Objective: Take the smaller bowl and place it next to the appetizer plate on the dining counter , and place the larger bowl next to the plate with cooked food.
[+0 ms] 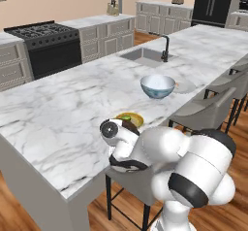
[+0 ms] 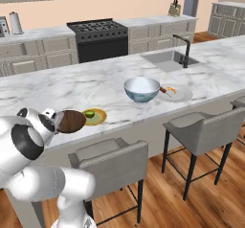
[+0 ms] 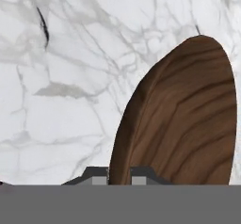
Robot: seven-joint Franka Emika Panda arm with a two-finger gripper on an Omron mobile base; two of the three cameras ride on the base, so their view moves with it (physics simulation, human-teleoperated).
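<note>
Smaller bowl (image 2: 72, 121), the one brown one, is riding in the gripper (image 3: 120, 176), pinched by its rim just beside the appetizer plate (image 2: 98, 118). One larger bowl (image 2: 141, 89) is sitting beside a second plate (image 2: 179, 95) on the dining counter (image 2: 105, 85).

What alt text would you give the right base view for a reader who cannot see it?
The gripper holds the smaller bowl, dark brown wood, tilted on edge over the dining counter, just left of the appetizer plate. Farther right sit the larger bowl and beside it a white plate with food, ahead of the sink and black faucet.
</note>
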